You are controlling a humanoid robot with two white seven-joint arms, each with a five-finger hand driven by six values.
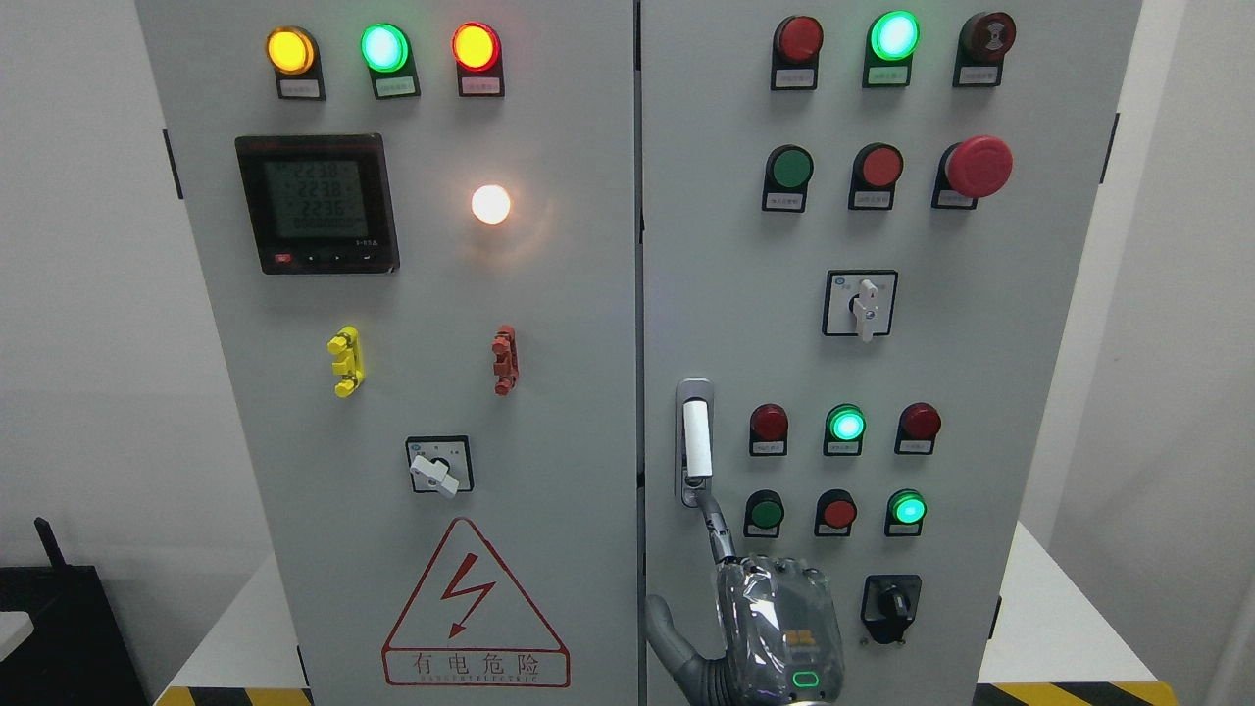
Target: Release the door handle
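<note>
The door handle [695,441] is a white lever in a chrome recess, standing upright on the left edge of the cabinet's right door [980,392]. My right hand [775,628] rises from the bottom edge just below it, its back towards me. Its index finger [716,525] is stretched up, and the tip meets the lower end of the handle's recess. The thumb [667,637] sticks out to the left, away from the handle. No finger wraps around the lever. My left hand does not show.
The grey cabinet's right door carries lit and unlit buttons, a red mushroom stop button [976,167] and rotary switches [863,306]. The left door [412,392] has a meter [319,204], lamps and a warning triangle [476,608]. White walls flank the cabinet.
</note>
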